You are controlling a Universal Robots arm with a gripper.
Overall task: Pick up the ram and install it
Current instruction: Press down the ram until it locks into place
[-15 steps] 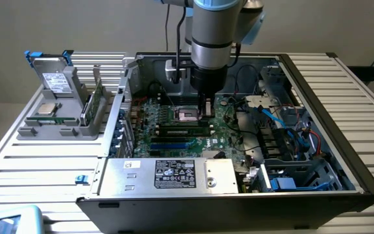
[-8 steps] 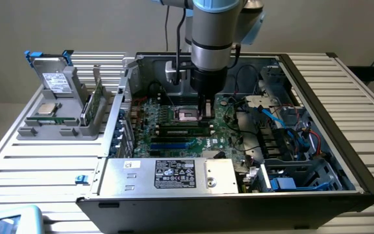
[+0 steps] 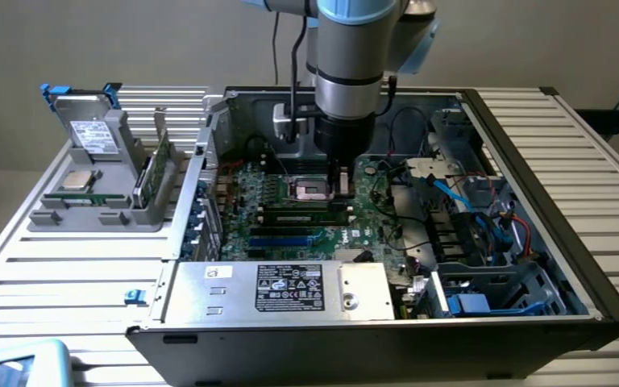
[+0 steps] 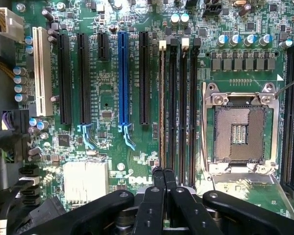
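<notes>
Hovering over motherboard (image 4: 112,88), jaws closed, empty.

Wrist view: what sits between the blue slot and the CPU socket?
One black slot, then the long memory slots, seen in the wrist view.

Gripper (image 3: 341,192) hangs inside the open computer case (image 3: 525,153), right over the motherboard (image 3: 288,218); the parts holder (image 3: 100,181) sits outside, on the exterior view's left.
</notes>
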